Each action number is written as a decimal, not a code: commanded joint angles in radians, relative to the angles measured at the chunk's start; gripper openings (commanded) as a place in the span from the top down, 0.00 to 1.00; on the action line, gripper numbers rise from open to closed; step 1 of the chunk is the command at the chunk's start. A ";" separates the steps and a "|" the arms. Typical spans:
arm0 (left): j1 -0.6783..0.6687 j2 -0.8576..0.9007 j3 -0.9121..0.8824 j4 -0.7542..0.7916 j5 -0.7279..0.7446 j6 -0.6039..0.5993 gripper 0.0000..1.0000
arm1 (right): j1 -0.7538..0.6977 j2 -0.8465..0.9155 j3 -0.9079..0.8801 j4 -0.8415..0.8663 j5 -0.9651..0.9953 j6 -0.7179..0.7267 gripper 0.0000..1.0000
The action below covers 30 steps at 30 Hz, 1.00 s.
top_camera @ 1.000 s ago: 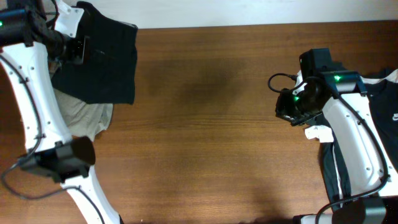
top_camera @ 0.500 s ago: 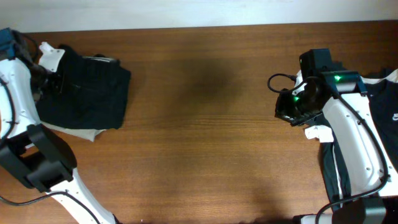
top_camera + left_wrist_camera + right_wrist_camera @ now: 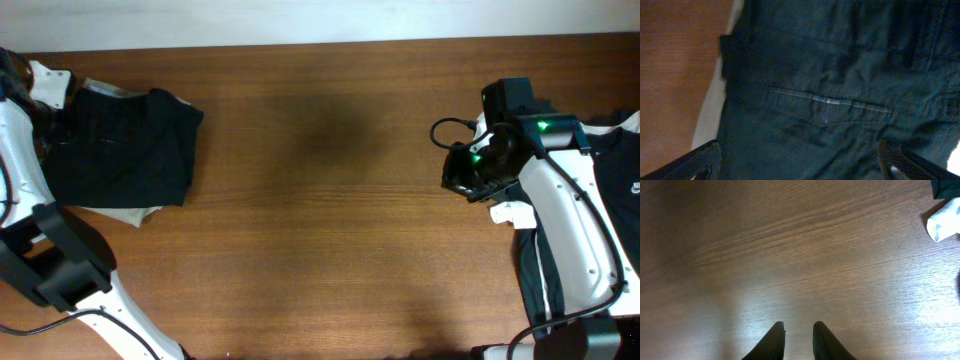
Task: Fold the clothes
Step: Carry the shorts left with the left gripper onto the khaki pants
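Shorts (image 3: 120, 150) lie directly under the wide-open left gripper (image 3: 802, 162), well apart from the nearly closed, empty right gripper (image 3: 797, 340).

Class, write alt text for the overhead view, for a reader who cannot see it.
A folded black garment lies on a beige garment, upper left on the wooden table, the left arm at its edge. At the right edge, the right arm stands over a black shirt with white trim.

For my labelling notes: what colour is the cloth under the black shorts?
The cloth is light beige, peeking out below the black shorts; best seen overhead.
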 commanded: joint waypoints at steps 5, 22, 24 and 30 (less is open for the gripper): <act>-0.002 0.009 0.283 -0.263 0.193 -0.126 0.97 | -0.002 -0.006 0.011 0.000 -0.002 0.008 0.72; -0.098 -0.118 -0.351 0.337 0.175 -0.313 0.81 | -0.002 -0.004 0.005 0.034 0.005 0.004 0.68; -0.039 -0.121 -0.355 0.336 0.072 -0.312 0.79 | -0.002 -0.004 0.005 0.035 0.005 0.005 0.68; 0.002 0.113 -0.370 0.438 0.005 -0.307 0.75 | -0.002 -0.004 0.005 0.018 0.005 0.004 0.69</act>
